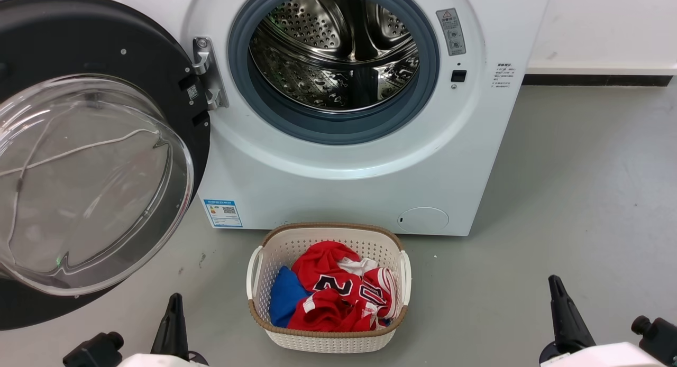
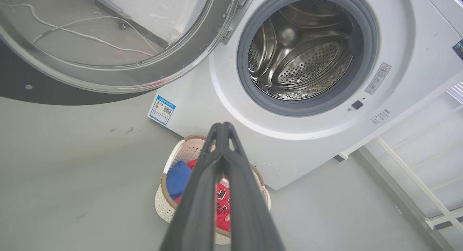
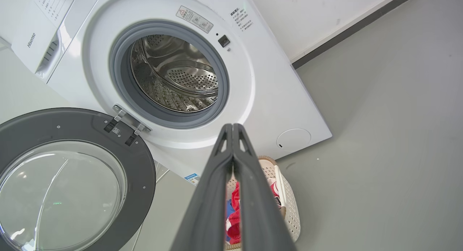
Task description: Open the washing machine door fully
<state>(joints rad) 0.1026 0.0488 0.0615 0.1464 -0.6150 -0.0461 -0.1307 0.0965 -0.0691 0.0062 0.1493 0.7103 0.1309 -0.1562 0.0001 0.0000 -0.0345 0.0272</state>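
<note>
Hands come nearest. My left hand (image 2: pixel 220 127) is closed, its two dark fingers pressed together at the tips with nothing between them. My right hand (image 3: pixel 232 127) is closed the same way and holds nothing. Both hang low over the grey floor (image 1: pixel 555 198), one at either side of me, and neither touches anything.

Between them, a little further out, a white laundry basket (image 1: pixel 328 227) with a brown woven rim stands on the floor. A crumpled red jersey (image 1: pixel 328 287) with white trim lies in it, and a blue cloth (image 1: pixel 285 298) is tucked against the basket's left wall.

Just behind the basket is the white washing machine (image 1: pixel 328 192). Low on its front are a blue label (image 1: pixel 222 212) at the left and a small round service flap (image 1: pixel 423 219) at the right.

The washing machine door (image 1: pixel 79 39) is swung wide to my left on its metal hinge (image 1: pixel 203 71), well clear of the opening. Its inner face is turned towards me, the clear glass bowl (image 1: pixel 90 182) bulging out of the black rim. Through the glass I see a thin white cable (image 1: pixel 79 150) on the floor.

Further back, the grey rubber ring (image 1: pixel 338 126) frames the bare perforated steel drum (image 1: pixel 333 49). A white wall (image 1: pixel 608 23) stands behind the machine.
</note>
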